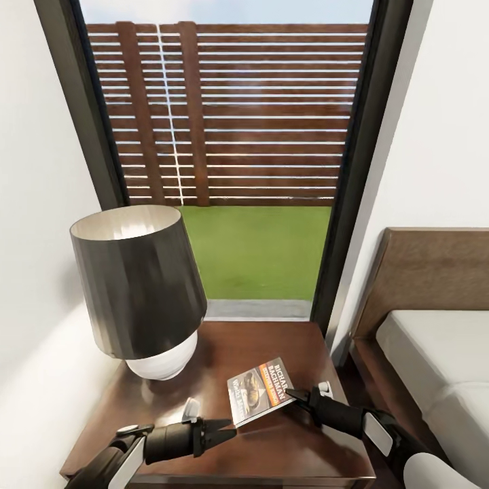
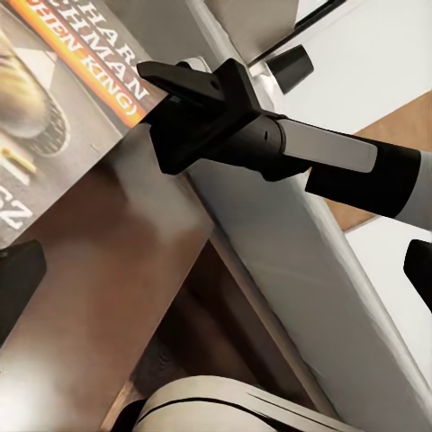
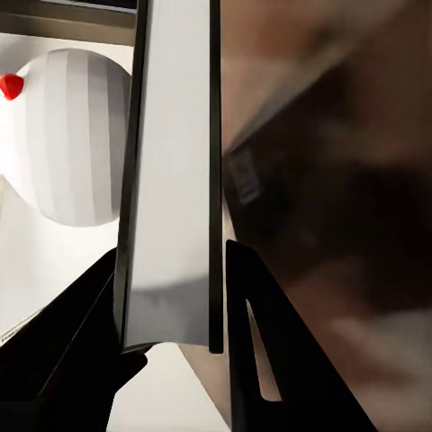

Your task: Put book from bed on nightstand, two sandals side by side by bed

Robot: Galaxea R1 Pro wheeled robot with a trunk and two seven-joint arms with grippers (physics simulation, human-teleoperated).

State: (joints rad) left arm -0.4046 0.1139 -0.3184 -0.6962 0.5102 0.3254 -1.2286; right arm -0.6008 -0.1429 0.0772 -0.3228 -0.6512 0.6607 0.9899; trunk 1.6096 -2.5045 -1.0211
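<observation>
lamp (image 1: 139,288): stood at nightstand (image 1: 272,448) rear left corner
book (image 1: 260,391): over nightstand centre, between both grippers
bed (image 1: 435,353): right of nightstand

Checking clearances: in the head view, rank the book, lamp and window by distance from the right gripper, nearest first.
1. book: clamped in the right gripper, over the nightstand.
2. lamp: to the left, on the nightstand's back corner.
3. window: behind the nightstand, farthest.

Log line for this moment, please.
right tool: shut on book | book: tilted above nightstand | left tool: near book, state unclear | lamp: beside
</observation>
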